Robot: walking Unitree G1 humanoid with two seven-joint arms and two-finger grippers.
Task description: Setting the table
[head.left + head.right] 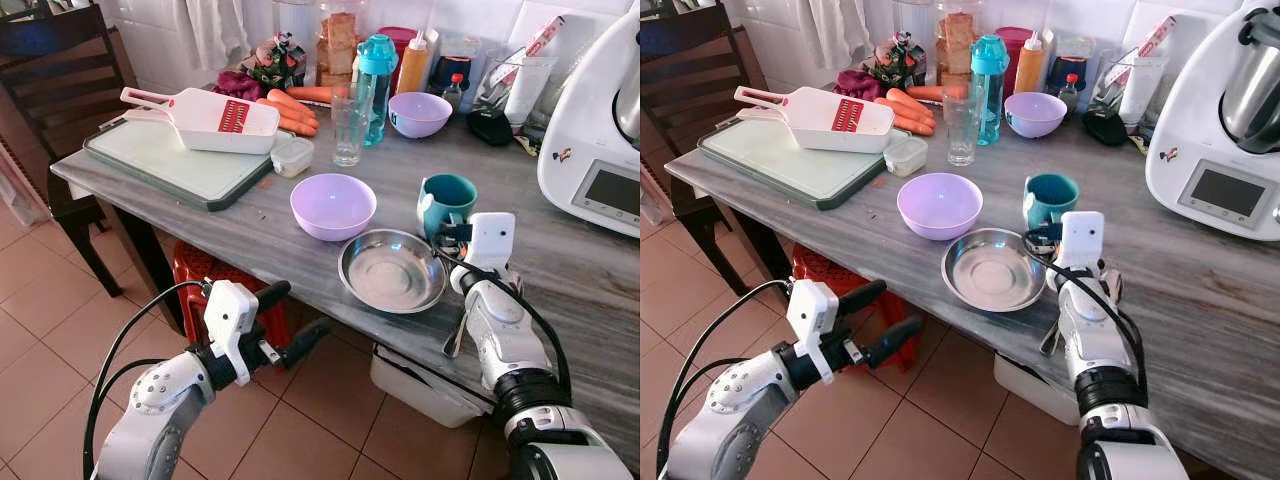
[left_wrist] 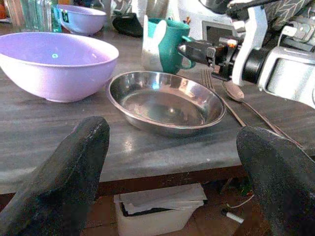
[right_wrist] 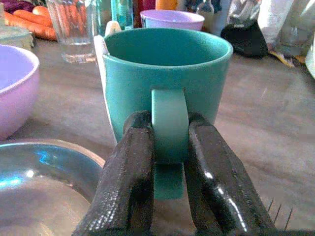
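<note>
Gripping the handle of the teal ceramic mug [image 3: 167, 78], our right gripper [image 3: 170, 167] has its two black fingers closed on either side of the handle loop, pads pressed against it. The mug stands upright on the grey marble-patterned table [image 1: 560, 270], just beyond the shallow round steel plate [image 1: 392, 270] and to the right of the near lilac plastic bowl [image 1: 333, 205].

Our left gripper [image 1: 285, 320] hovers off the near edge of the table, slightly above its surface, fingers spread wide and holding nothing; it points toward the steel plate.

We judge the setting to be partly done. The plate sits near the table edge with a steel fork [image 2: 216, 91] and a steel spoon [image 2: 241, 96] lying side by side just to its right, and the lilac bowl stands close on its far left. The mug seems to be the piece in hand, either being placed or about to be moved. A clear drinking glass [image 1: 348, 125] and a second lilac bowl [image 1: 419, 113] stand further back among the kitchen clutter, well apart from the place setting.
</note>
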